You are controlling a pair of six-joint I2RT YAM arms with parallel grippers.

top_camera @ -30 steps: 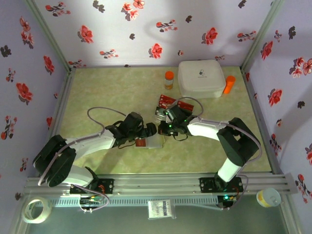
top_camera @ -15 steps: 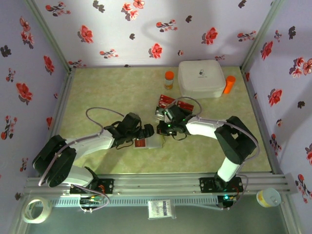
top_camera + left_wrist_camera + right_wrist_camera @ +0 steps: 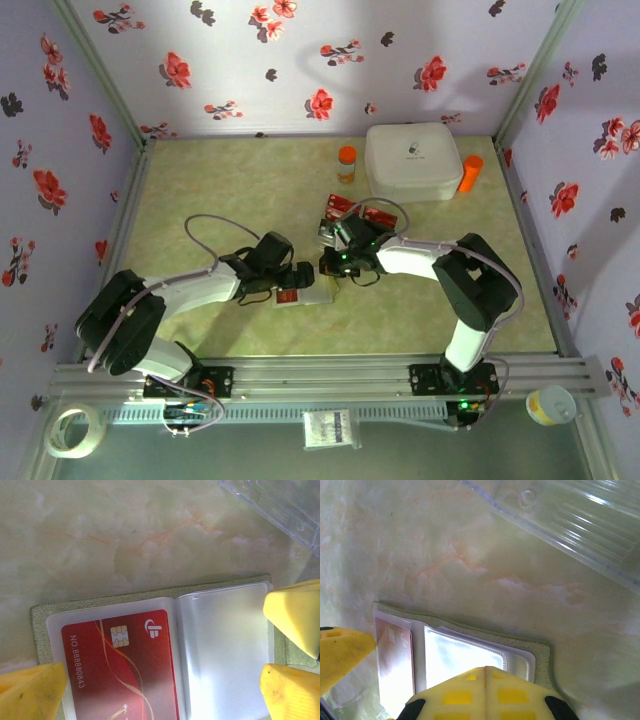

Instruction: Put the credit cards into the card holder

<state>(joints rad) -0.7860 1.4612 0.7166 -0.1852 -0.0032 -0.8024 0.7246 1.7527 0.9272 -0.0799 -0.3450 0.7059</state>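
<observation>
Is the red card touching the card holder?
Touching: the left wrist view shows the red card tucked inside the open card holder, behind its clear plastic.

The card holder (image 3: 39,630) under my left end effector (image 3: 165,675) has a matt, felt-like olive cloth cover. Its sleeves (image 3: 225,645) are translucent plastic, glossy, throwing white glare. The red card (image 3: 125,670) in one sleeve looks like smooth plastic with a metallic chip. The surface (image 3: 125,540) is smooth and marbled, with a faint sheen. At 1 o'clock lies a clear plastic piece (image 3: 280,505), ribbed and shiny. My pads (image 3: 295,615) are matt yellow, slightly grainy.
</observation>
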